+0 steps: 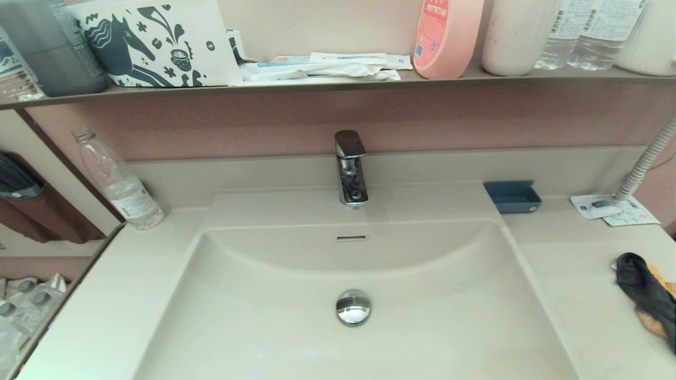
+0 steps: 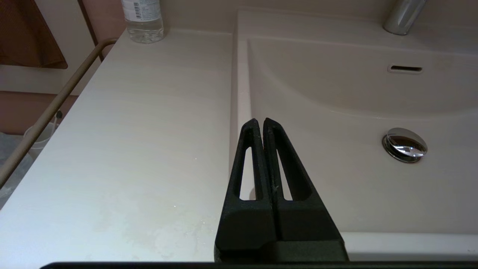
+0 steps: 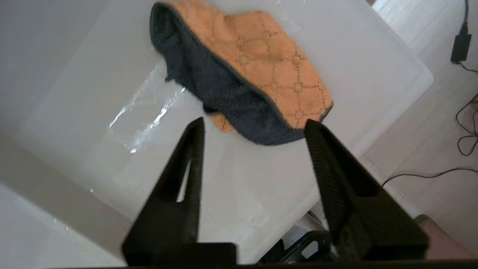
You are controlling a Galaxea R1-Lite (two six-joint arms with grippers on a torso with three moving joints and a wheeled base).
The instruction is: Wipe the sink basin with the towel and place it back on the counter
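Observation:
The cream sink basin (image 1: 433, 316) fills the middle of the head view, with its chrome drain plug (image 1: 353, 306), slot overflow (image 1: 351, 238) and faucet (image 1: 349, 167). The towel (image 1: 647, 295), orange-tan with dark grey folds, lies crumpled on the counter (image 1: 575, 264) at the far right edge. In the right wrist view my right gripper (image 3: 254, 125) is open, hovering just short of the towel (image 3: 257, 71) with nothing between its fingers. My left gripper (image 2: 260, 121) is shut and empty at the basin's left rim. Neither arm shows in the head view.
A clear water bottle (image 1: 119, 182) stands at the counter's back left. A small blue tray (image 1: 512, 196) and paper packets (image 1: 612, 208) sit at the back right beside a corrugated hose (image 1: 647, 161). The dark shelf (image 1: 338, 84) above carries bottles and a printed pouch.

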